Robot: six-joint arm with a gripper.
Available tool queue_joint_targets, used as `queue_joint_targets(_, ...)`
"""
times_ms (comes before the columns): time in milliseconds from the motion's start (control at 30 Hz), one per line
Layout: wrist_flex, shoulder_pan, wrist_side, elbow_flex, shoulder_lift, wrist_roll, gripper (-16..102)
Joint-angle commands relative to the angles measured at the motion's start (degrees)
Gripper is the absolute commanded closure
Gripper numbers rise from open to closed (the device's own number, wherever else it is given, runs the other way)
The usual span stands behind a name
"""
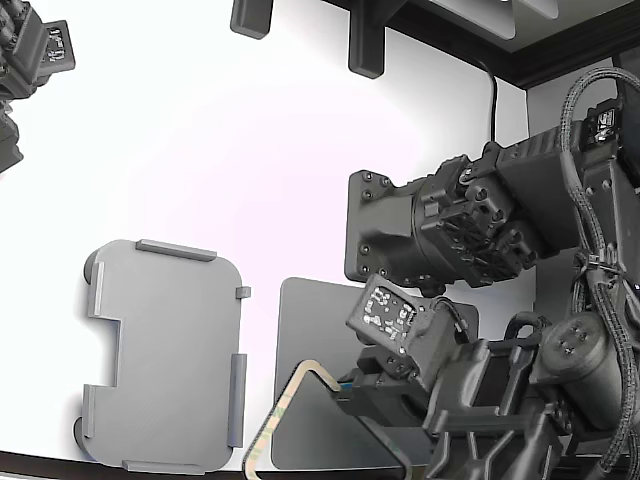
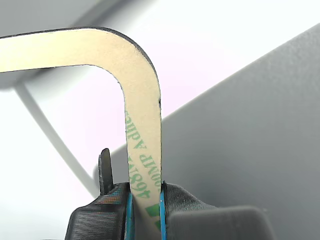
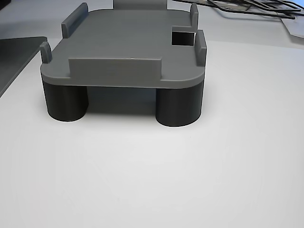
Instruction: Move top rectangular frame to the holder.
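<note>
The top rectangular frame point(image 1: 272, 418) is a thin beige outline with green print, and it hangs tilted off the table over the dark mat's near corner. My gripper point(image 1: 345, 386) is shut on one of its sides. In the wrist view the beige strip point(image 2: 142, 100) passes between my blue-padded fingers, with the gripper point(image 2: 145, 206) pinching it and a rounded corner above. The holder point(image 1: 165, 350) is a light grey tray with raised tabs, lying to the exterior view's left of the frame. In the other view the holder point(image 3: 128, 42) stands on dark round feet with nothing on it.
A dark grey flat mat point(image 1: 310, 320) lies under my arm, and shows again as the mat point(image 2: 250, 140) and the mat point(image 3: 14, 57). A second arm point(image 1: 30, 60) sits at the exterior view's top left. Black posts point(image 1: 365, 40) stand at the far edge. Thin frames point(image 3: 251, 7) lie behind the holder.
</note>
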Motion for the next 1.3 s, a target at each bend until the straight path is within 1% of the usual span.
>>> queue_joint_targets(0,0.62,-3.96,-0.62,-3.87,-0.44,3.16,97)
queue_joint_targets(200,0.62,-6.77,-2.37,-8.70,-3.78,5.98,97)
queue_joint_targets(300,0.62,-7.91,-2.29,-11.16,-4.92,8.00,97)
queue_joint_targets(567,0.70,-11.51,2.72,-13.18,-8.00,15.73,97)
queue_joint_targets(800,0.70,-13.89,4.31,-13.80,-10.63,22.68,97)
queue_joint_targets(1033,0.70,-16.26,2.81,-15.38,-12.83,27.60,97)
queue_joint_targets(1267,0.62,-20.21,-0.53,-15.64,-14.15,30.50,97)
